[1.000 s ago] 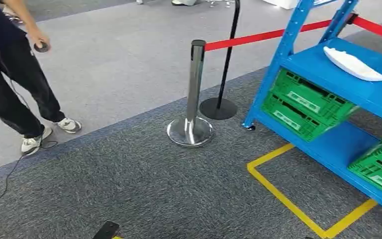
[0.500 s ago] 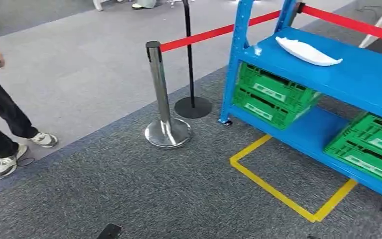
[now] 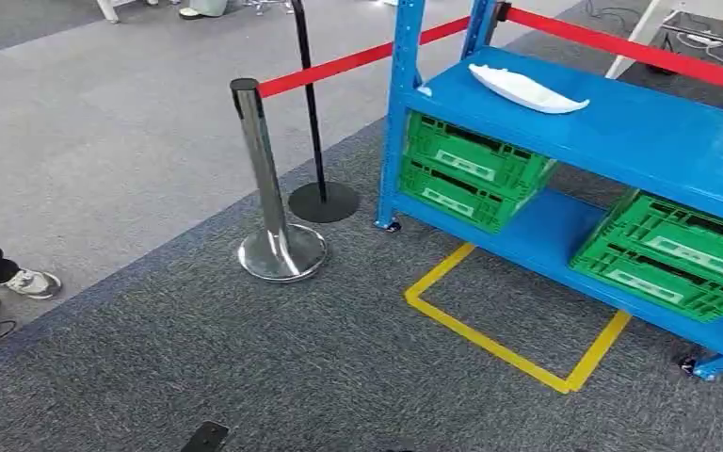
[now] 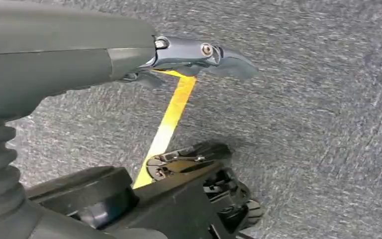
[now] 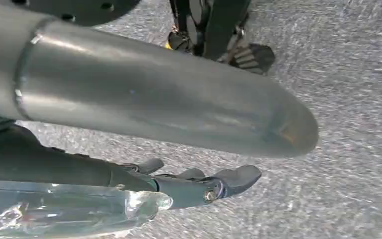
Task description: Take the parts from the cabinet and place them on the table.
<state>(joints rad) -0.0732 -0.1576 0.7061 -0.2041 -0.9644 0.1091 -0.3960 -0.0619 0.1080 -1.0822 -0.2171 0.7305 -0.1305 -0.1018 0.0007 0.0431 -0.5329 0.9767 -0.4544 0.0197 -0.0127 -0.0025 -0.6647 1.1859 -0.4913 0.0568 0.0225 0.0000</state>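
- White part (image 3: 527,89) lies on the blue cabinet (image 3: 640,132), well away from both hands
- Left robot hand (image 4: 199,52) empty, fingers extended
- Right robot hand (image 5: 194,181) likewise open over carpet

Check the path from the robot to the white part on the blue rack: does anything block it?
Nothing visible does. The white part lies uncovered on the blue rack's upper shelf; open carpet with a yellow floor marking lies before it. The stanchion stands off to the left.
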